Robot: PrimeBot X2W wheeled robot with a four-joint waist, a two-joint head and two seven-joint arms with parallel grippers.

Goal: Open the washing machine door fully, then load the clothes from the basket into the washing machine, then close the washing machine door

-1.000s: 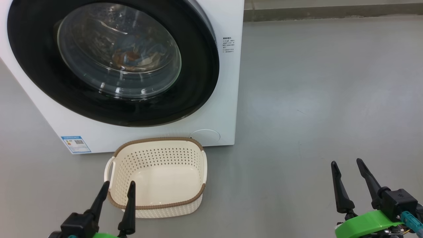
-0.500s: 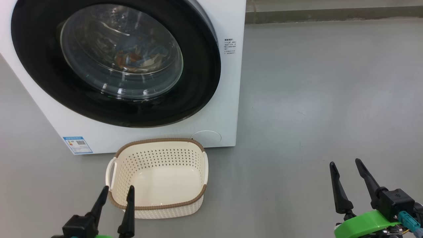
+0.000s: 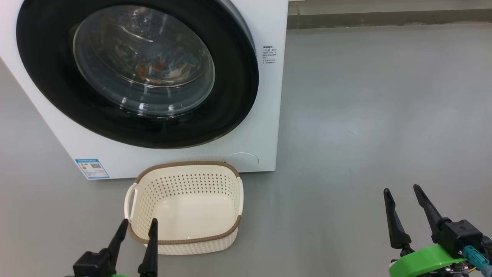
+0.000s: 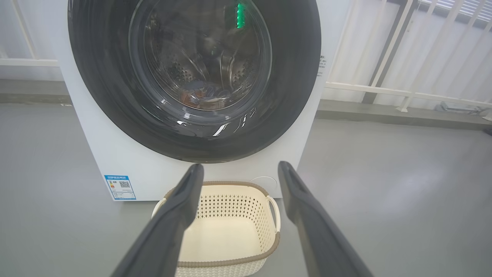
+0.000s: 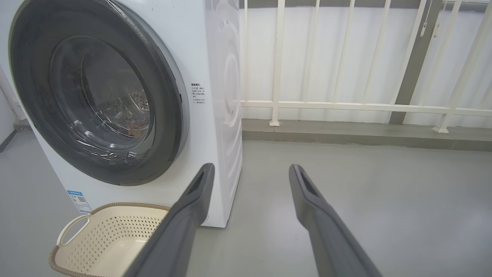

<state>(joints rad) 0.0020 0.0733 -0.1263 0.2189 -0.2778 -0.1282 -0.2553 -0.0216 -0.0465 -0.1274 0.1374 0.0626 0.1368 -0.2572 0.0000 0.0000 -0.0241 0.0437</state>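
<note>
One basket [image 3: 184, 184], one machine [image 3: 267, 115] (door [image 3: 235, 77] shut)

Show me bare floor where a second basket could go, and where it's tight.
Widest: the floor right of the washing machine, from its side to the right tool. Smaller: the strip left of the basket, below the blue label. Tight: between basket and machine front, with the left tool at the basket's near rim.

Glossy black washing machine door [image 3: 57, 88], perforated cream plastic basket [image 3: 184, 184], smooth matt grey floor [image 3: 365, 115]
</note>
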